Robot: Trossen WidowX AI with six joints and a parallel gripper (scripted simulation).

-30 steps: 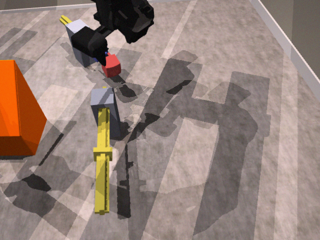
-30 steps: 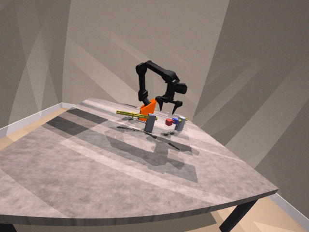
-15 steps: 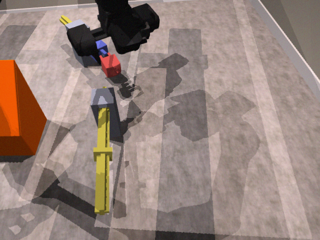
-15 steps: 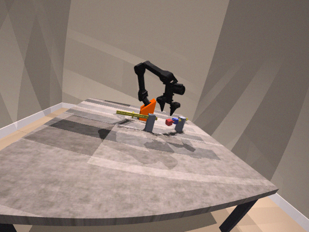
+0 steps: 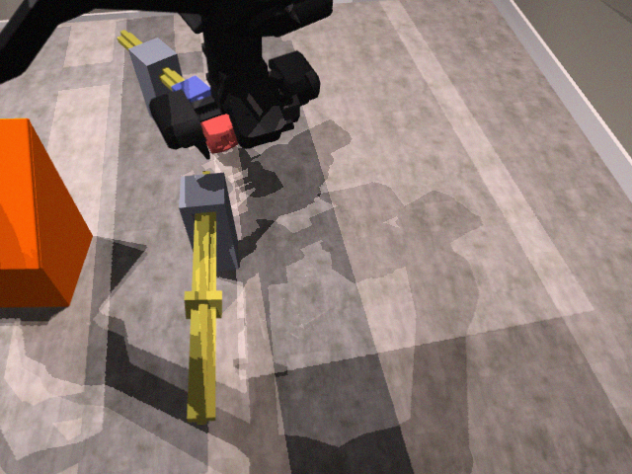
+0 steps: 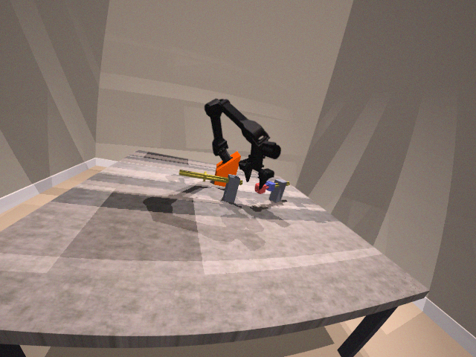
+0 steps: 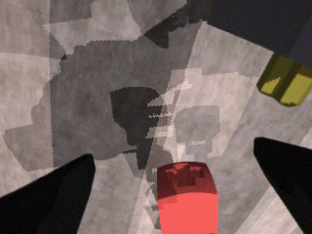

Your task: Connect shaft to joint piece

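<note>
Grey-streaked worktop (image 5: 510,245) (image 6: 215,291) (image 7: 29,97), tool (image 5: 221,147) (image 6: 254,184) (image 7: 174,154) spread and empty around red joint piece (image 5: 219,133) (image 6: 259,188) (image 7: 187,210) on the fixed shaft's end, clamping, turning, release, pushing yellow sliding shaft (image 5: 201,356) (image 6: 195,175) (image 7: 288,88) home and backing off all apparently left.

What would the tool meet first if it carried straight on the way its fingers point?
Probably the red joint piece, which lies between the tool's open fingers; depth is unclear, so they may straddle it.

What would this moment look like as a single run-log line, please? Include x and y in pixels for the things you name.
gripper (image 5: 218,145) (image 6: 255,183) (image 7: 174,154): open, around red joint piece (image 5: 219,133) (image 6: 259,188) (image 7: 189,212) | joint piece: not gripped | second shaft (image 5: 201,356) (image 6: 192,174) (image 7: 287,82): outside its opening | next: likely close
</note>
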